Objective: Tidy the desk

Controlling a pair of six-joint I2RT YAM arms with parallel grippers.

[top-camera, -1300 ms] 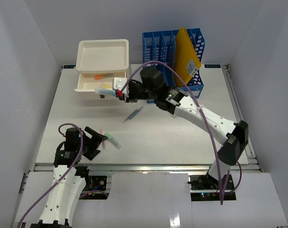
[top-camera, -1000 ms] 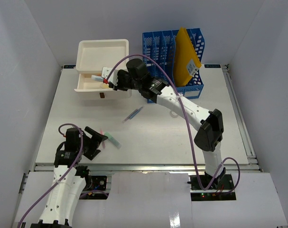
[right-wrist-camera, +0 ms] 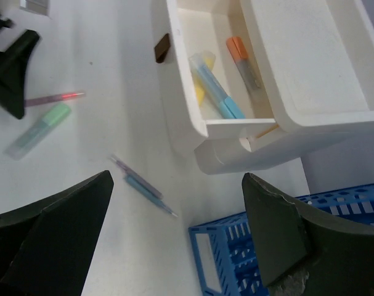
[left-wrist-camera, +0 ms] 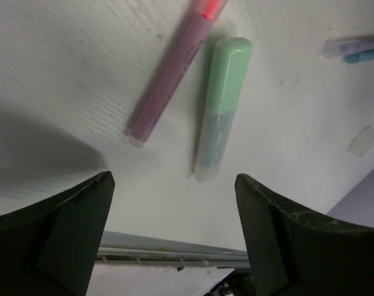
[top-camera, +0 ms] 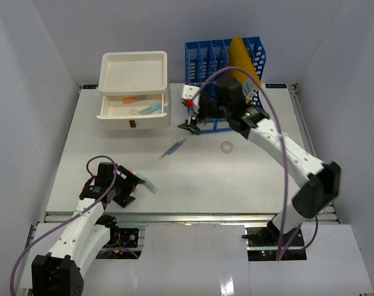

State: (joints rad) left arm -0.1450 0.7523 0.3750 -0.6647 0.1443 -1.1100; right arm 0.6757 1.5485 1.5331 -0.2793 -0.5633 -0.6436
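Observation:
The white desk [top-camera: 236, 179] carries a green highlighter [left-wrist-camera: 220, 108] and a pink pen [left-wrist-camera: 168, 80], lying side by side near its front left. My left gripper [top-camera: 134, 187] hovers open just short of them, its jaws empty [left-wrist-camera: 173, 179]. A blue pen and a purple pen [top-camera: 173, 148] lie together mid-desk. My right gripper [top-camera: 191, 116] hangs open and empty in front of the blue file rack [top-camera: 223, 55], right of the white drawer box [top-camera: 134, 71]. Its open drawer [right-wrist-camera: 202, 117] holds a blue highlighter [right-wrist-camera: 217, 92], an orange marker [right-wrist-camera: 245, 61] and a yellow one.
A yellow envelope [top-camera: 242, 71] leans in the file rack. A small clear tape ring [top-camera: 227, 147] lies right of centre. A silver rail [top-camera: 187, 216] runs along the desk's front edge. White walls close in three sides.
My right gripper reached the drawer, opened and left the blue highlighter inside, then drew back to the right. The left arm shifted slightly and stays open.

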